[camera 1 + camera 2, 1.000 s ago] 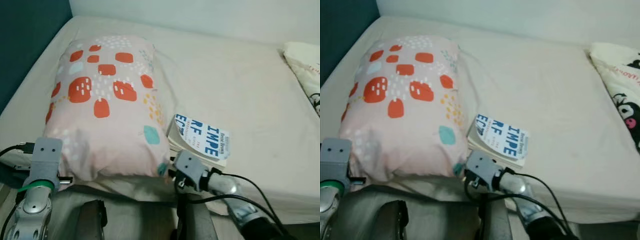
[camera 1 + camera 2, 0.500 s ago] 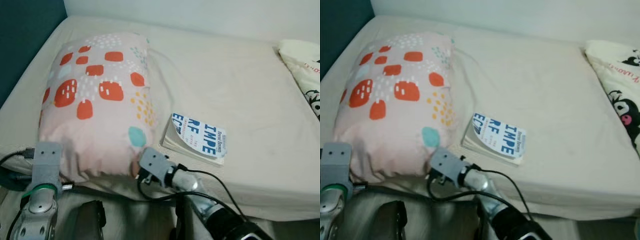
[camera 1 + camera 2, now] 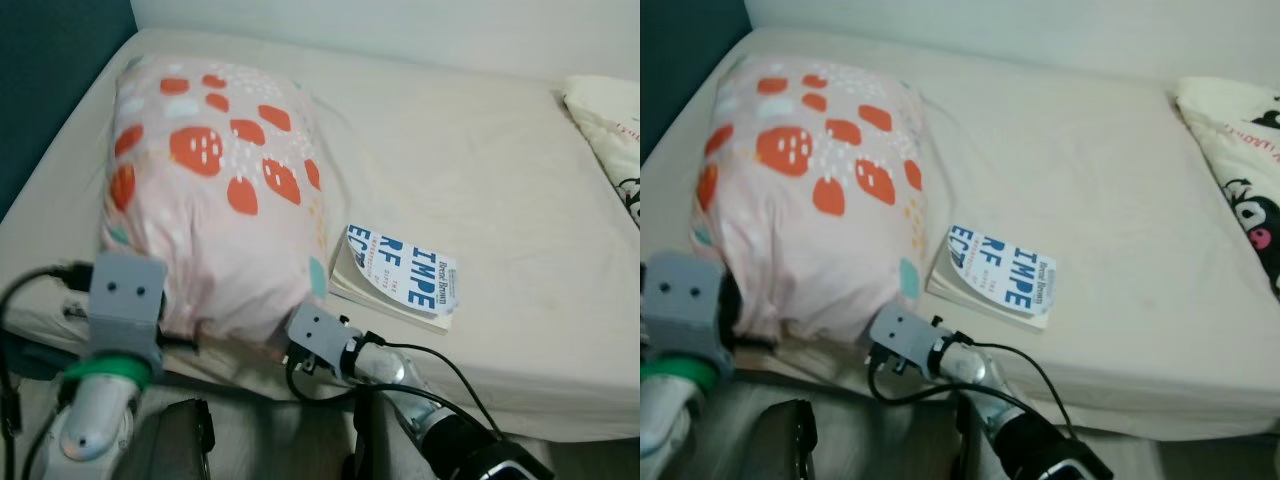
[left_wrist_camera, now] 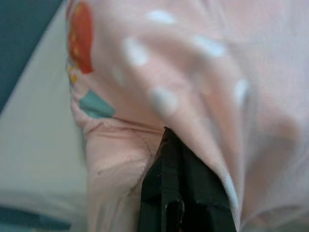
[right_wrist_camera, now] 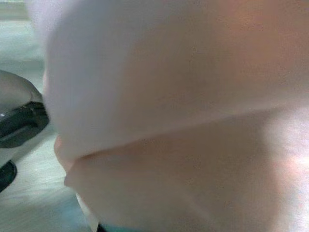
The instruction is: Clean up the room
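The pink pillow, printed with red-orange blotches, white dashes and a few teal patches, lies on the cream bed toward its left side, beside the dark teal wall, and its near end is bunched and raised off the mattress edge. The left gripper is at the pillow's near left corner; in the left wrist view its black fingers lie close together and pressed into a fold of pink fabric, though whether they actually pinch the cloth cannot be told, since the pillow drapes over them. The right gripper is at the pillow's near right corner, its grey wrist block in plain view against it; the right wrist view is covered by blurred pink cloth, so the state of that claw cannot be told. Just to the right of the pillow, touching or nearly touching its side, a paperback book with large blue lettering on a white cover lies flat on the sheet. Well to the right of the pillow, at the far right edge of the bed, lies a cream cushion with a black-and-pink cartoon figure
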Controlling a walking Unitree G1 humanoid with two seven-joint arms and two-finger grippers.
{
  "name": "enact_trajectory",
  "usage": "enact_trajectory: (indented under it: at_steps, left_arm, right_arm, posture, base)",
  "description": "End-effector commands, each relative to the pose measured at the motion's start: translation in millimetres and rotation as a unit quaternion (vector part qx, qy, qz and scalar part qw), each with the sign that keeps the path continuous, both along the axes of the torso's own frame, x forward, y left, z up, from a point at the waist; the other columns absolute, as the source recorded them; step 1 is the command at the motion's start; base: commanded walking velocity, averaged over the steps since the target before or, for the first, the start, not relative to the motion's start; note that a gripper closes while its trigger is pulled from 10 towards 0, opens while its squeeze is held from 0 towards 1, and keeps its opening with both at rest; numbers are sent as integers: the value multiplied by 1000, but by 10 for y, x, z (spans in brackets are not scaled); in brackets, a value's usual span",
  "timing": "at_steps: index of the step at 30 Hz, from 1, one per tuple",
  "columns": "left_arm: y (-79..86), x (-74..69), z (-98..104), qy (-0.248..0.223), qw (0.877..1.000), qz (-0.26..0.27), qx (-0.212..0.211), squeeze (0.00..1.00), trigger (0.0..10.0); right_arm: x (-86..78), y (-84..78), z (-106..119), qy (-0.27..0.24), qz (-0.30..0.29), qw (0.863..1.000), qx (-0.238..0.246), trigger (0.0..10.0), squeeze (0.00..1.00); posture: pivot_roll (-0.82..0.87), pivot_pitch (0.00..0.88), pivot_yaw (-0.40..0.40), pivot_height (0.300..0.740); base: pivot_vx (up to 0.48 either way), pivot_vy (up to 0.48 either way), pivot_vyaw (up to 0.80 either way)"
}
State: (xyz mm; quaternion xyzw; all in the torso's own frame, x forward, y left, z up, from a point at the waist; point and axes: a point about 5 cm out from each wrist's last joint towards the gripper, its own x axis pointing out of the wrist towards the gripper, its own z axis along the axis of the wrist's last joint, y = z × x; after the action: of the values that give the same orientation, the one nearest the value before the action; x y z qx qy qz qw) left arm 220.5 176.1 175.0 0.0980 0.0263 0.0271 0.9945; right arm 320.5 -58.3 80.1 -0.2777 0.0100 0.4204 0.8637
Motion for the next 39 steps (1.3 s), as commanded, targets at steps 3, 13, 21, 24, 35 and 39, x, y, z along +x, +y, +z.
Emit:
enact_trajectory:
  at_steps: [3,13,21,24,35,39]
  left_arm:
    - [66,-75,-191,61,997,38,-13,0,10000]
    - [1166,-397,37,8,890,429,154,0,10000]
    - [995,-196,325,-47,950,287,112,0,10000]
    - [600,-124,196,-20,988,145,46,0,10000]
    - [313,-412,-183,147,981,-82,-92,0,10000]
    - [412,-485,-433,208,974,-35,-80,0,10000]
  right_arm:
    - [20,3,40,-5,-4,1000,15,10000,0]
    - [71,-76,50,-8,-16,1000,15,10000,0]
    - [53,-50,12,-3,-8,1000,12,10000,0]
    - [62,-48,21,-4,-7,1000,11,10000,0]
    - [67,-98,3,-6,-11,1000,6,10000,0]
    - [68,-86,3,-7,-11,1000,6,10000,0]
  posture:
    - [138,204,-2,546]
    - [156,201,-13,546]
    - [172,198,-22,546]
    - [165,199,-19,546]
    - [163,199,-11,546]
    - [162,198,-12,546]
  base:
    - [0,0,0]
    - [0,0,0]
    - [0,0,0]
    - [0,0,0]
    - [0,0,0]
    - [0,0,0]
